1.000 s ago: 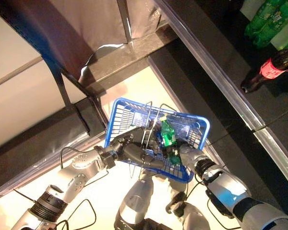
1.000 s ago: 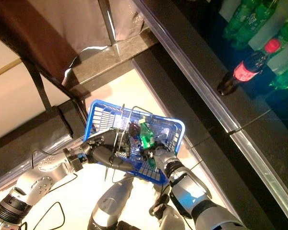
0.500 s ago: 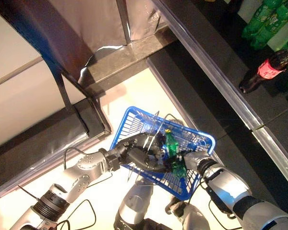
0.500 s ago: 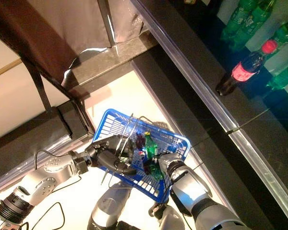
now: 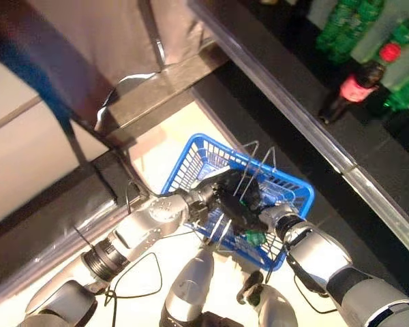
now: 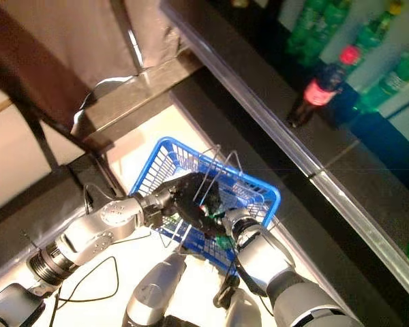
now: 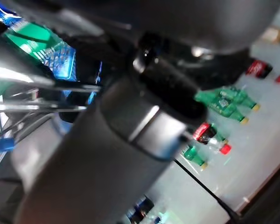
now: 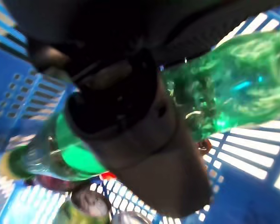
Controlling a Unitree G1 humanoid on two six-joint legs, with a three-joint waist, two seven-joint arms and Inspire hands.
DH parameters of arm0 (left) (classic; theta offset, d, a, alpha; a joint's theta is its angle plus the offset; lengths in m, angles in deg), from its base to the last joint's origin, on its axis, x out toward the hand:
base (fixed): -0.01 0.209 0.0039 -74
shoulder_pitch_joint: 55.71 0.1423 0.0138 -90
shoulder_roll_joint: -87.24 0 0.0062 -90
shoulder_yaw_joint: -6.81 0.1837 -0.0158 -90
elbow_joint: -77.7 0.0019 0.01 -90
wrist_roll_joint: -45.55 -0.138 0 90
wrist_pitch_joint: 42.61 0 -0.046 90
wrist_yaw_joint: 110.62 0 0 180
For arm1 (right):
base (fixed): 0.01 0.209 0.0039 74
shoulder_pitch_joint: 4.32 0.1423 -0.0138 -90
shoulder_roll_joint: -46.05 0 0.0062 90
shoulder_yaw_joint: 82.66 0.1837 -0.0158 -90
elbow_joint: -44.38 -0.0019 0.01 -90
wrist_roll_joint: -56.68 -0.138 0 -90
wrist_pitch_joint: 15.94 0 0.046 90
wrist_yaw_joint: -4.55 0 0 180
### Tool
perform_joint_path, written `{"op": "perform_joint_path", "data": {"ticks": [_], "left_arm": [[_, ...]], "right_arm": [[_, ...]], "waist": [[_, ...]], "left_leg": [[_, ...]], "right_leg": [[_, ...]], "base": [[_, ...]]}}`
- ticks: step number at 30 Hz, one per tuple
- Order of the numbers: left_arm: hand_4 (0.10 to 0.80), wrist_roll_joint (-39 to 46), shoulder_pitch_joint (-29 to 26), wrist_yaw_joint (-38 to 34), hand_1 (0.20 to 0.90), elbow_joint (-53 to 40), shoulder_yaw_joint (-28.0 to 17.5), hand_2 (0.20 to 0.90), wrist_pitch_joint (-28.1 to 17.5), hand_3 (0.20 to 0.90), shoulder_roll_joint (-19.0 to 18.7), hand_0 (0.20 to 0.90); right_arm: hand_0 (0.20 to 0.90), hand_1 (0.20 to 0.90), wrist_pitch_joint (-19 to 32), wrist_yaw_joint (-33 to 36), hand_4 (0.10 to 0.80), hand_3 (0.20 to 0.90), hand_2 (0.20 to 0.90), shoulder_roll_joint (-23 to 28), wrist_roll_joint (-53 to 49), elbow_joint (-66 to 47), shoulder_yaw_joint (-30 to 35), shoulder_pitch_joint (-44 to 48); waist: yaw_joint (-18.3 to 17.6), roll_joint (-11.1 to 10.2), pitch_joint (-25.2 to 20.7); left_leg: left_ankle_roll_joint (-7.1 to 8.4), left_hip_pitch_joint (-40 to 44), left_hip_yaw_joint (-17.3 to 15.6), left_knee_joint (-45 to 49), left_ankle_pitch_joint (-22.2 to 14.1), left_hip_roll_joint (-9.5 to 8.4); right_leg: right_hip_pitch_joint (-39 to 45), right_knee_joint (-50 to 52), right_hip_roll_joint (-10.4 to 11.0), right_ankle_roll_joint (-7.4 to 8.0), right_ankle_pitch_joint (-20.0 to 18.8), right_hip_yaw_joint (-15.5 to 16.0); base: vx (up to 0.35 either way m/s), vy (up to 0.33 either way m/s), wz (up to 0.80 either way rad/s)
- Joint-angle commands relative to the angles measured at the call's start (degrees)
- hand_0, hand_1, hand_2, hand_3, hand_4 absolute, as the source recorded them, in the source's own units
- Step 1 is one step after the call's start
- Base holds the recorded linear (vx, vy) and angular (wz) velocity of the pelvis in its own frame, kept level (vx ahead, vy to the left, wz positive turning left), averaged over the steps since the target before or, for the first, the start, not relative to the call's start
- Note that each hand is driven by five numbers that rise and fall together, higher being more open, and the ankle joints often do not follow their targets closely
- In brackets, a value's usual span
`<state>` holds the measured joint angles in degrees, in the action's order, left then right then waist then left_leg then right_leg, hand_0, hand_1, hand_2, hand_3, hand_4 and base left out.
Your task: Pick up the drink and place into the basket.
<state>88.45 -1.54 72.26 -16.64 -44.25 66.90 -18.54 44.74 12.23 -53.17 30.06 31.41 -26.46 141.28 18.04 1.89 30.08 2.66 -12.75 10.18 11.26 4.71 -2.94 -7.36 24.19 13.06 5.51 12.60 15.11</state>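
The blue basket (image 5: 191, 148) hangs in front of me, off the floor. My left hand (image 5: 226, 197) is shut on its thin wire handles (image 5: 256, 162) above the basket's middle. My right hand (image 5: 270, 216) reaches into the basket from the right side. In the right wrist view its thumb (image 8: 130, 140) is curled across a green drink bottle (image 8: 224, 93), which lies tilted inside the basket. In the left eye view only bits of the green bottle (image 5: 253, 237) show under the hands.
Cans (image 8: 91, 201) lie on the basket's bottom. A dark shelf with a metal front edge (image 5: 279, 102) runs along the right, bearing a cola bottle (image 5: 349, 92) and green bottles (image 5: 341, 30). A dark ledge with thin legs (image 5: 75, 143) stands at the left.
The whole view has shifted. My left hand and the handles have moved over the basket's middle. The green bottle is now mostly hidden under my left hand.
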Motion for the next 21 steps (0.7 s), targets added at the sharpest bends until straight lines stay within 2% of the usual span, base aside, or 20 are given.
{"op": "perform_joint_path", "data": {"ticks": [1, 3, 7, 8, 10, 11, 15, 21], "left_arm": [[0.1, 0.3, -17.4, -2.1, 0.3, -12.7, -10.5, 0.3, -18.5, 0.2, 15.2, 0.3], [0.1, -2.0, -19.3, -4.7, 0.3, -10.9, -10.7, 0.3, -18.4, 0.2, 16.9, 0.3], [0.1, -4.0, -20.6, -6.2, 0.3, -9.1, -11.4, 0.3, -18.7, 0.2, 17.7, 0.3], [0.1, -5.2, -20.9, -7.3, 0.3, -8.4, -11.5, 0.3, -19.2, 0.2, 17.9, 0.3], [0.1, -5.8, -20.8, -8.0, 0.3, -8.4, -11.6, 0.3, -19.3, 0.2, 17.8, 0.3], [0.1, -6.6, -20.5, -8.4, 0.3, -8.3, -11.8, 0.3, -19.6, 0.2, 17.6, 0.3], [0.1, -8.9, -18.5, -9.0, 0.3, -8.5, -12.9, 0.3, -20.9, 0.2, 17.1, 0.3], [0.1, -10.6, -14.5, -8.7, 0.3, -9.4, -15.0, 0.3, -22.6, 0.2, 15.6, 0.3]], "right_arm": [[0.9, 0.9, 1.7, 0.9, 0.8, 0.9, 0.9, -2.1, 2.8, -2.3, -3.4, 2.7], [0.9, 0.9, 3.0, 2.4, 0.8, 0.9, 0.9, -1.6, 1.0, -6.6, -4.1, 2.0], [0.9, 0.9, 4.8, 2.5, 0.8, 0.9, 0.9, -0.7, -0.6, -12.1, -3.8, 0.8], [0.9, 0.9, 4.9, 4.6, 0.8, 0.9, 0.9, 0.6, -1.7, -18.7, -4.3, -1.1], [0.9, 0.9, 4.4, 5.8, 0.8, 0.9, 0.9, 1.8, -1.9, -23.3, -4.2, -2.4], [0.9, 0.9, 3.0, 7.3, 0.8, 0.9, 0.9, 3.3, -2.3, -29.5, -4.4, -4.2], [0.9, 0.9, 2.3, 9.5, 0.8, 0.9, 0.9, 6.9, -1.0, -41.6, -4.0, -9.3], [0.9, 0.9, 3.5, 8.2, 0.8, 0.9, 0.9, 11.3, 2.1, -53.2, 0.2, -16.2]], "waist": [[-2.6, -0.1, -5.4], [-4.4, -0.3, -5.0], [-6.3, -0.7, -4.7], [-7.5, -1.1, -4.5], [-8.1, -1.3, -4.4], [-8.9, -1.7, -4.3], [-10.6, -2.5, -4.3], [-12.2, -3.4, -4.8]], "left_leg": [[-1.63, -2.1, 0.4, 3.0, -2.7, 0.23], [-1.67, -2.1, -0.6, 2.9, -2.7, 0.61], [-1.71, -2.2, -1.7, 2.9, -2.7, 0.94], [-1.71, -2.3, -2.4, 2.8, -2.6, 1.19], [-1.72, -2.3, -2.7, 2.7, -2.6, 1.28], [-1.73, -2.3, -3.1, 2.7, -2.6, 1.48], [-1.75, -1.8, -4.1, 2.4, -2.7, 1.98], [-1.89, -0.6, -5.0, 1.8, -2.7, 2.55]], "right_leg": [[-1.2, -3.6, -1.0, -3.1, -8.5, 0.3], [-2.2, -3.0, -1.1, -3.1, -8.5, -0.7], [-3.0, -2.4, -1.3, -3.15, -8.3, -1.7], [-3.5, -2.3, -1.4, -3.13, -8.3, -2.2], [-3.7, -2.2, -1.5, -3.12, -8.3, -2.5], [-3.9, -2.1, -1.6, -3.12, -8.3, -2.8], [-4.1, -2.0, -1.9, -3.08, -8.2, -3.6], [-3.6, -2.2, -2.3, -2.96, -8.1, -4.2]], "base": [[-0.048, 0.091, -0.26], [-0.042, 0.095, -0.18], [-0.034, 0.071, -0.12], [-0.035, 0.065, -0.09], [-0.027, 0.045, -0.12], [-0.016, 0.039, -0.21], [-0.003, 0.035, -0.09], [0.015, 0.018, -0.05]]}}
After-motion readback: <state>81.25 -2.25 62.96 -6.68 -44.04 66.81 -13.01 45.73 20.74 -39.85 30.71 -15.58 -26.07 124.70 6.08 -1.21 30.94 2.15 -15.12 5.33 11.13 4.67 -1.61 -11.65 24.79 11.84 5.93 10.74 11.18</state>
